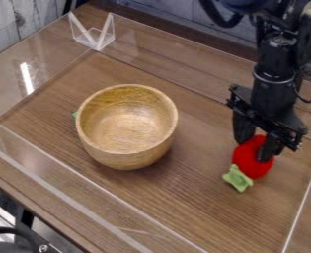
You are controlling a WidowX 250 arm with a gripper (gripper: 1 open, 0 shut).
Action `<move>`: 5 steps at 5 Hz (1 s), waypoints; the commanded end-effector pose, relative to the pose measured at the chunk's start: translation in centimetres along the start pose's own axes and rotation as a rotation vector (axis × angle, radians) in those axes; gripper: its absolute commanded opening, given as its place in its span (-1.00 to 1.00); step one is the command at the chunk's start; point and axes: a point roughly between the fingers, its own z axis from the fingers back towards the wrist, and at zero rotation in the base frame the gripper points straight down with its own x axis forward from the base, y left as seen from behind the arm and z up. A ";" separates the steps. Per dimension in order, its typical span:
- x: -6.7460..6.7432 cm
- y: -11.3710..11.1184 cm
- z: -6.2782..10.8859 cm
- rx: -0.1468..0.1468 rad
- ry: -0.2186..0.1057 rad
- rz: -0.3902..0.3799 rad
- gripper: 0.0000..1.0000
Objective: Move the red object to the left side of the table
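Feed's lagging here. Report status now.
Gripper pointing down, jaws astride strawberry at table's right side. Grip unconfirmed. Bowl sits leftward, in the path.
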 end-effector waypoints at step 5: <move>-0.1 -0.5 3.3 -0.035 -0.017 -0.137 -1.00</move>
